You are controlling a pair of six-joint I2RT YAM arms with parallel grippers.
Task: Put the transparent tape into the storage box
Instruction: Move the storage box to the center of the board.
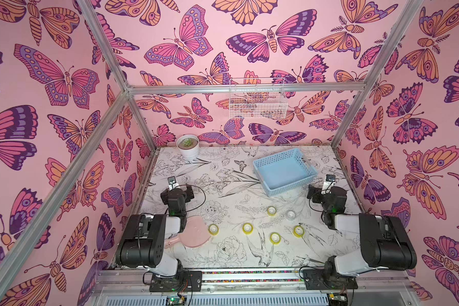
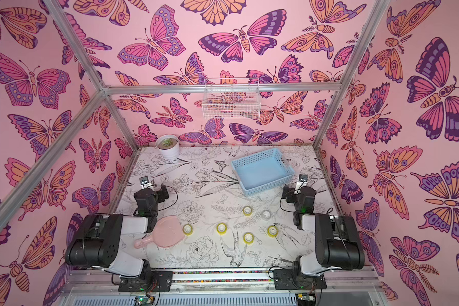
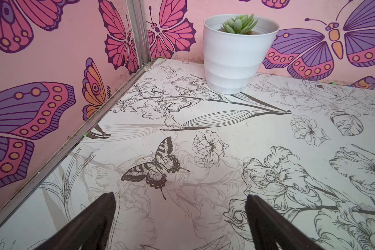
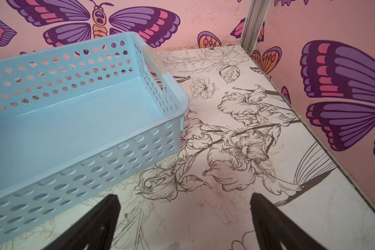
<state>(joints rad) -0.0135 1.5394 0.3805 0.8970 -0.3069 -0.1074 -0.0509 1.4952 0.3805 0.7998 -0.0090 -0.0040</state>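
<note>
pink walls printed with butterflies close in a tabletop (image 1: 223,190) covered in black-and-white flower drawings; a white wire basket (image 1: 257,104) hangs on the back wall and a potted succulent (image 1: 188,147) stands in the far left corner; the transparent tape (image 1: 275,238) lies as six small rolls flat on the tabletop toward the front, between the two arms, five yellow-tinted and one colourless roll (image 1: 290,214); all six are outside the storage box (image 1: 284,173), which sits just behind the nearest yellow roll, angled, toward the back right; a pink hand mirror (image 1: 195,233) lies beside the left arm (image 1: 154,238), its round head just beside the leftmost yellow roll; the left arm's jaws are spread wide over bare tabletop, grasping nothing; the right arm (image 1: 382,238) has its jaws spread wide too, with nothing in them, the box's corner just beside them in the right wrist view
</note>
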